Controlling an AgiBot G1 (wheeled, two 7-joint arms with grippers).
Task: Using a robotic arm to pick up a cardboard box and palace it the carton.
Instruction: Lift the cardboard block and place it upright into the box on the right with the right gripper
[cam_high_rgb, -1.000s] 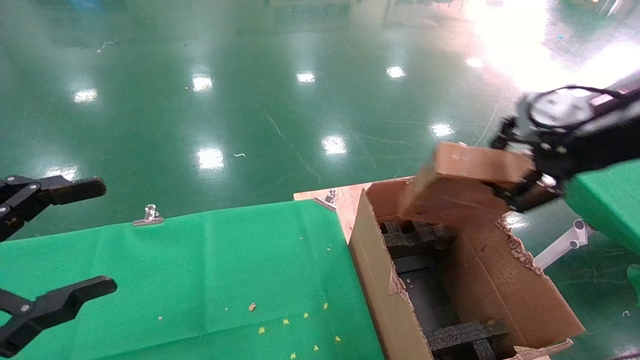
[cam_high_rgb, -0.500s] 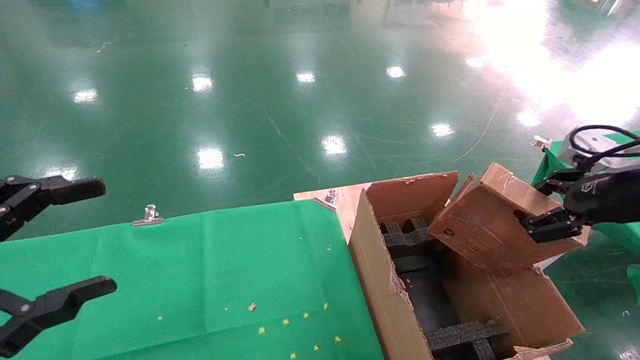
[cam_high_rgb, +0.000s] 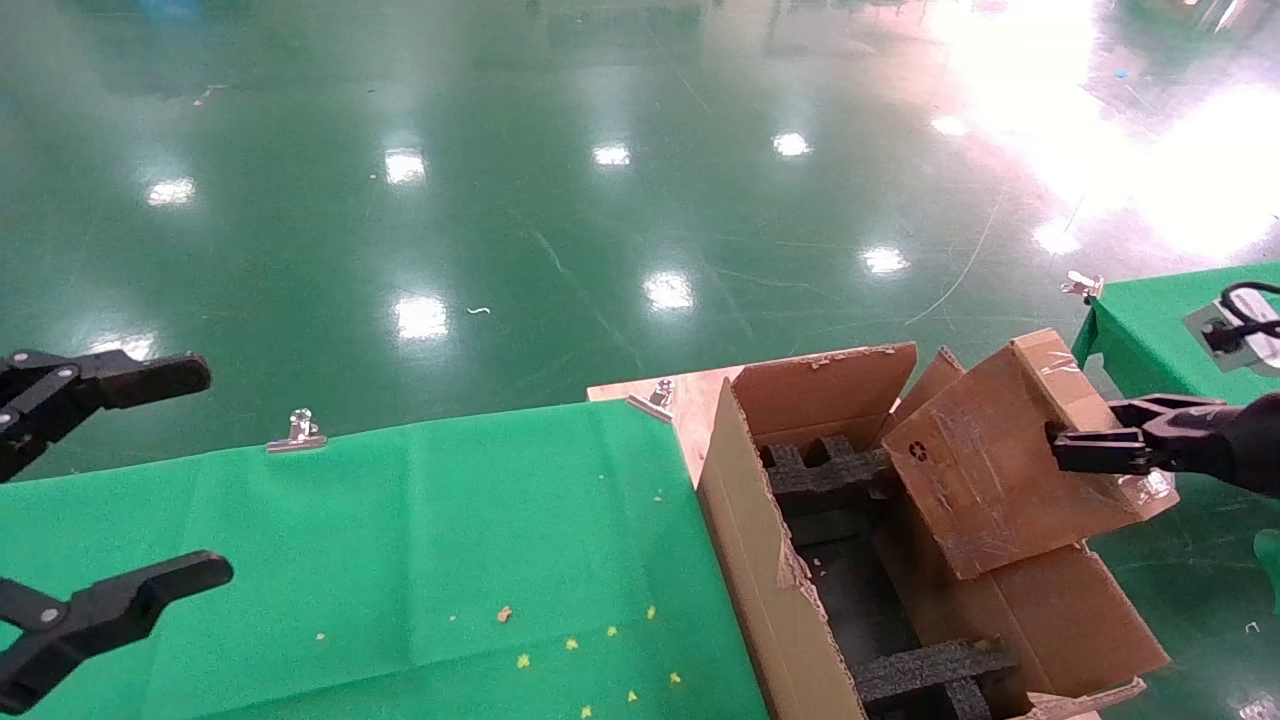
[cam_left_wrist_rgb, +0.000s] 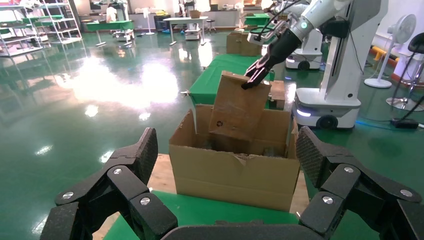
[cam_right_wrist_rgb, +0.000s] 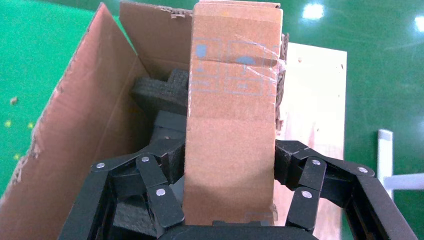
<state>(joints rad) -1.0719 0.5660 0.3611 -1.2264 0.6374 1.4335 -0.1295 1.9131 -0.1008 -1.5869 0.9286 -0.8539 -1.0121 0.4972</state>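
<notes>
The small taped cardboard box (cam_high_rgb: 1000, 465) hangs tilted over the right side of the large torn carton (cam_high_rgb: 755, 540), its lower end dipping inside the opening. My right gripper (cam_high_rgb: 1062, 447) is shut on the box's upper end; its fingers (cam_right_wrist_rgb: 172, 162) press both sides of the box (cam_right_wrist_rgb: 232, 115). The left wrist view shows the white right arm (cam_left_wrist_rgb: 320, 15) holding the box (cam_left_wrist_rgb: 237, 112) above the carton (cam_left_wrist_rgb: 235, 172). Black foam blocks (cam_high_rgb: 825, 470) lie inside the carton. My left gripper (cam_high_rgb: 215, 472) is open and empty over the green cloth at far left.
A green-clothed table (cam_high_rgb: 400, 530) with metal clips (cam_high_rgb: 300, 430) lies left of the carton. A wooden board (cam_high_rgb: 690, 405) sits under the carton. A second green table (cam_high_rgb: 1150, 320) stands at the right. Glossy green floor lies beyond.
My right gripper has moved right and down with the box. The box has swung from above the carton's far flap to a steep tilt at its right wall. The left arm has not moved.
</notes>
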